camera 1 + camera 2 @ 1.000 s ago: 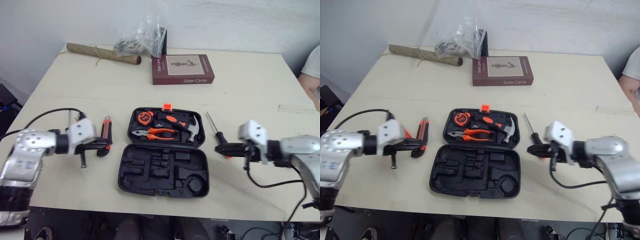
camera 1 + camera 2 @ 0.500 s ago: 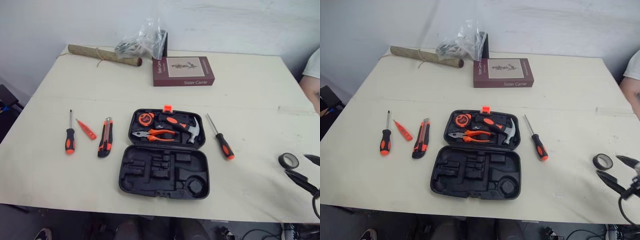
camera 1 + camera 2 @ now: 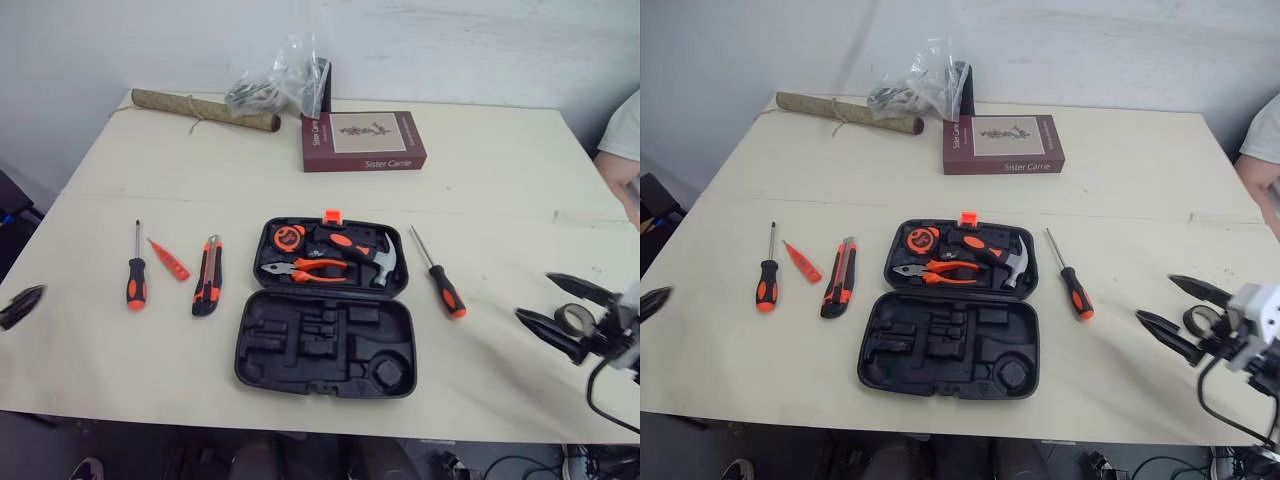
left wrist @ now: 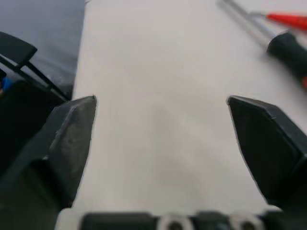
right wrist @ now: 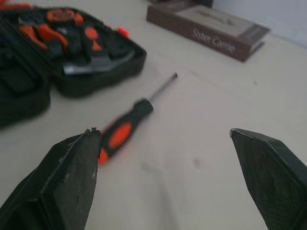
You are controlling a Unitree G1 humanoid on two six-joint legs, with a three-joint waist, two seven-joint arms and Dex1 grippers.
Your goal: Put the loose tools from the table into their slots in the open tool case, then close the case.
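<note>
The black tool case (image 3: 262,345) lies open at the table's middle. Its back half holds a tape measure, pliers (image 3: 305,268) and a hammer (image 3: 372,255); the front half's slots are empty. Left of it lie a screwdriver (image 3: 133,280), a small red tester (image 3: 170,260) and a utility knife (image 3: 207,275). Another screwdriver (image 3: 442,285) lies right of the case. My right gripper (image 3: 533,296) hovers open at the right edge, over a black tape roll (image 3: 575,318). My left gripper (image 4: 160,99) is open and empty above the table's left edge, near the left screwdriver (image 4: 288,45).
A dark red book (image 3: 363,140), a clear plastic bag (image 3: 280,85) and a brown paper roll (image 3: 205,108) lie along the back. A person's arm (image 3: 625,150) shows at the far right edge.
Both grippers were shut beside the case a second ago; the arms drew back to the table's sides and opened. The right gripper has since moved a little inward over the tape roll.
</note>
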